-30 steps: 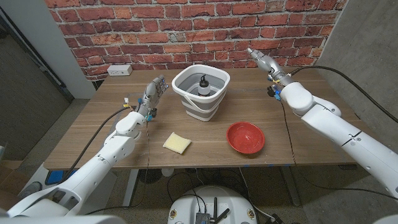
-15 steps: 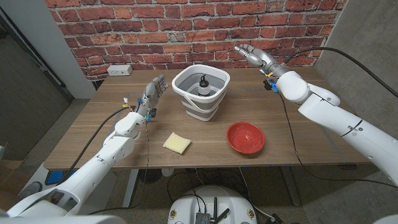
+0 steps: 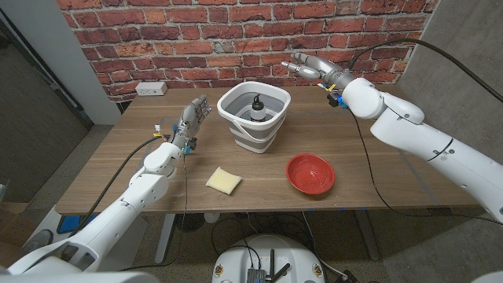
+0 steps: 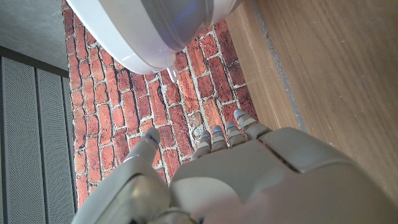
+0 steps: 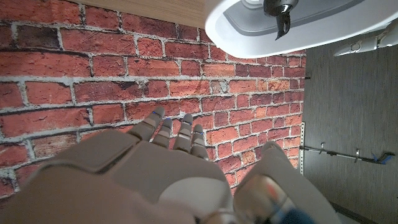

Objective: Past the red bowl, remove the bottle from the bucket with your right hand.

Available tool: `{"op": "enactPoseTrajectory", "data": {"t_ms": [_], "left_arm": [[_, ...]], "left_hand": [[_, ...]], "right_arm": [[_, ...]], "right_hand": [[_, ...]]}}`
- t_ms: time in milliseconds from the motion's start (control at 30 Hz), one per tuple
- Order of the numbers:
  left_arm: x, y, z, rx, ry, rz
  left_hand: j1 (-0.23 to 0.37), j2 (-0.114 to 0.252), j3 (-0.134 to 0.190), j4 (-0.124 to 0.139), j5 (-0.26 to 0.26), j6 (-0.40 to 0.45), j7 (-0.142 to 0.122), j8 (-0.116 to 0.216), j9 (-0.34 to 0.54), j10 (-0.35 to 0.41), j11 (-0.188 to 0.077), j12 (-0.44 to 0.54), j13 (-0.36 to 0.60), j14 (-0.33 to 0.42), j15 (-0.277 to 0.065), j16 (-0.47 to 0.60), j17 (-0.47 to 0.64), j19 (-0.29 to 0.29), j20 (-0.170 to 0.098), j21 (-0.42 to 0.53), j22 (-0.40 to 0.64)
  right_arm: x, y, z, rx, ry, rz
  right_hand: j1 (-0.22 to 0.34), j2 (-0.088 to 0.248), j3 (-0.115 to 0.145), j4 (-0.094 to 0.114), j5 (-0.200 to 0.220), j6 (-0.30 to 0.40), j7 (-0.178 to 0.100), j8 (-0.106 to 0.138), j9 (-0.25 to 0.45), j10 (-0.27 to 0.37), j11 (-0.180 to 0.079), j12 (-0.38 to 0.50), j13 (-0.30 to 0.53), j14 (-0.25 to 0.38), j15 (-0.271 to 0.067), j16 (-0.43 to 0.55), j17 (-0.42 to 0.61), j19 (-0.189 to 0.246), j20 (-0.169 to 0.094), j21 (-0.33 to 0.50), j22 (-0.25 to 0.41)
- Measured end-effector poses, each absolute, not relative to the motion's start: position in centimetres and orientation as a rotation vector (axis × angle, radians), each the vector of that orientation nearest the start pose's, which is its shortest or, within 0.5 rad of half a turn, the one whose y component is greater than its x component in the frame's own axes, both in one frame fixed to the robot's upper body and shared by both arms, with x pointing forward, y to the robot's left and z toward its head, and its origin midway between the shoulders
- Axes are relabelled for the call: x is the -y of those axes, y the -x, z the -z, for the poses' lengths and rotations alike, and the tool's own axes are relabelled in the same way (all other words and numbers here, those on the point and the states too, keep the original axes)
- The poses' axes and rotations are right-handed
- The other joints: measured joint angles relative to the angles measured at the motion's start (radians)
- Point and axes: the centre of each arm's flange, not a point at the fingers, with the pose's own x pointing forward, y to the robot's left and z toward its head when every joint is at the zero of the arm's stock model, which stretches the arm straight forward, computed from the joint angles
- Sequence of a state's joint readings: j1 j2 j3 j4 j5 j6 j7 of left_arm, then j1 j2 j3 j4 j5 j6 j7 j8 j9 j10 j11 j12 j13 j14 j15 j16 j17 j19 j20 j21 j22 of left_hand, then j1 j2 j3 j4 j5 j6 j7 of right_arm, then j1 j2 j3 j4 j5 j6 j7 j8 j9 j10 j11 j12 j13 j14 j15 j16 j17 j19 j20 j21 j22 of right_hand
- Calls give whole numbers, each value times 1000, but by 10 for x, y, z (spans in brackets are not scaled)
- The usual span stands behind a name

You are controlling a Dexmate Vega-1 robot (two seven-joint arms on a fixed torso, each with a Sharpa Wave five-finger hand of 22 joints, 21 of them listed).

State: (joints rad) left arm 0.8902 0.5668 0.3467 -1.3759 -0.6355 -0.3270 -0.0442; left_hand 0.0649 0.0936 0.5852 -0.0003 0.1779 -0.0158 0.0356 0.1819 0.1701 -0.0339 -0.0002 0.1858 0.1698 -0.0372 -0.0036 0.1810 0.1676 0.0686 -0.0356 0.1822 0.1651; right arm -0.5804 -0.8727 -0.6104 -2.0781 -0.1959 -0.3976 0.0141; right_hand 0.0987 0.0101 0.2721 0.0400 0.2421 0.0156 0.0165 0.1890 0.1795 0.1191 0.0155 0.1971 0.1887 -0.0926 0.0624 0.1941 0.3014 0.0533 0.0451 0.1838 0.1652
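A white and grey bucket (image 3: 253,118) stands at the back middle of the wooden table, behind the red bowl (image 3: 310,173). Inside it a bottle with a black cap (image 3: 256,108) stands upright; its cap (image 5: 277,10) also shows over the bucket's rim (image 5: 249,31) in the right wrist view. My right hand (image 3: 310,67) hovers in the air to the right of the bucket and above its rim, fingers spread toward it, holding nothing. My left hand (image 3: 193,118) stays left of the bucket (image 4: 149,31) with its fingers stretched out and apart, empty.
A yellow sponge (image 3: 224,181) lies on the table in front of the bucket, left of the bowl. A white power strip (image 3: 151,89) sits at the back left edge. A brick wall closes off the back.
My right hand has swung left from the table's back right toward the bucket, staying raised. The left hand, bucket, bowl and sponge have not moved.
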Motion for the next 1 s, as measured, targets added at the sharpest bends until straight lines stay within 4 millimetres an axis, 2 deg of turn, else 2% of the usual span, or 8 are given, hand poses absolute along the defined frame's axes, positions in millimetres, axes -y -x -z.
{"op": "enactPoseTrajectory", "data": {"t_ms": [100, 233, 300, 567, 700, 733, 933, 1000], "left_arm": [[-301, -631, 20, 651, -12, 224], [-302, -631, 19, 652, -15, 225], [-303, -632, 19, 652, -15, 225], [-303, -632, 18, 653, -15, 225], [-303, -632, 18, 653, -15, 225], [-303, -633, 18, 652, -14, 225], [-303, -633, 19, 650, -14, 224], [-304, -633, 18, 651, -14, 224]], "left_hand": [[0, 0, 0, 0, 0, 4, 4, 0, 0, 0, 0, 0, 0, 6, 6, 0, 0, 0, 0, 0, 0], [0, 0, 0, 0, 0, 3, 3, 0, 0, 0, 0, 0, 0, 5, 5, 0, 0, 0, 0, 0, 0], [0, 0, 0, 0, 0, 3, 3, 0, 0, 0, 0, 0, 0, 5, 5, 0, 0, 0, 0, 0, 0], [-5, -5, 8, 3, 0, 3, 3, 0, 0, 2, 2, 0, 0, 5, 5, 0, 0, 0, 0, 0, 0], [-5, -5, 11, 0, 0, 7, 0, 0, 0, 2, 2, 0, 0, 5, 5, 0, 0, 0, 0, 0, 0], [-5, -5, 11, 0, 0, 7, 0, 0, 0, 2, 2, 0, 0, 5, 5, 0, 0, 0, 0, 0, 0], [-5, -5, 11, 0, 0, 7, 0, 0, 0, 11, 3, 0, 0, 5, 5, 0, 0, 5, -5, 0, 0], [-5, -5, 11, 0, 0, 7, 0, 0, 0, 11, 3, 0, 0, 6, 6, 0, 0, 7, -4, 0, 0]], "right_arm": [[170, -524, -156, 763, 1265, -49], [163, -521, -167, 792, 1292, -25], [158, -524, -162, 749, 1336, -80], [143, -524, -170, 737, 1418, -114], [140, -524, -171, 725, 1451, -125], [130, -521, -175, 737, 1468, -136], [118, -518, -180, 730, 1522, -161], [114, -517, -181, 728, 1538, -169]], "right_hand": [[8, 3, 5, -13, -2, 0, 0, 0, 0, 13, 2, 8, 5, 0, 0, 0, -5, -4, 15, 0, 0], [26, 2, 9, -25, -10, 0, 0, 8, 0, 17, 6, 8, 5, -4, -4, 0, -9, -7, 32, 0, 0], [36, 9, 16, -32, -10, 0, 0, 8, 0, 22, 4, 8, 5, -4, -4, 0, -9, -7, 32, 0, 0], [85, 14, 34, -71, -28, 5, 5, 8, 1, 27, 10, 8, 9, 7, 18, 6, -18, -5, 45, 0, 0], [124, 12, 50, -118, -33, 5, 5, 8, 5, 13, 31, 8, 14, 29, 15, 21, -23, 49, 34, 20, 5], [126, 11, 53, -125, -33, 5, 5, 8, 5, 13, 31, 8, 14, 39, 12, 27, -23, 60, 33, 23, 5], [144, 3, 58, -148, -33, 11, 11, 8, 5, 13, 31, 8, 16, 72, 0, 40, -23, 97, 28, 31, 10], [144, 3, 58, -149, -33, 11, 11, 8, 5, 13, 31, 8, 19, 78, -1, 43, -23, 104, 25, 31, 10]]}}
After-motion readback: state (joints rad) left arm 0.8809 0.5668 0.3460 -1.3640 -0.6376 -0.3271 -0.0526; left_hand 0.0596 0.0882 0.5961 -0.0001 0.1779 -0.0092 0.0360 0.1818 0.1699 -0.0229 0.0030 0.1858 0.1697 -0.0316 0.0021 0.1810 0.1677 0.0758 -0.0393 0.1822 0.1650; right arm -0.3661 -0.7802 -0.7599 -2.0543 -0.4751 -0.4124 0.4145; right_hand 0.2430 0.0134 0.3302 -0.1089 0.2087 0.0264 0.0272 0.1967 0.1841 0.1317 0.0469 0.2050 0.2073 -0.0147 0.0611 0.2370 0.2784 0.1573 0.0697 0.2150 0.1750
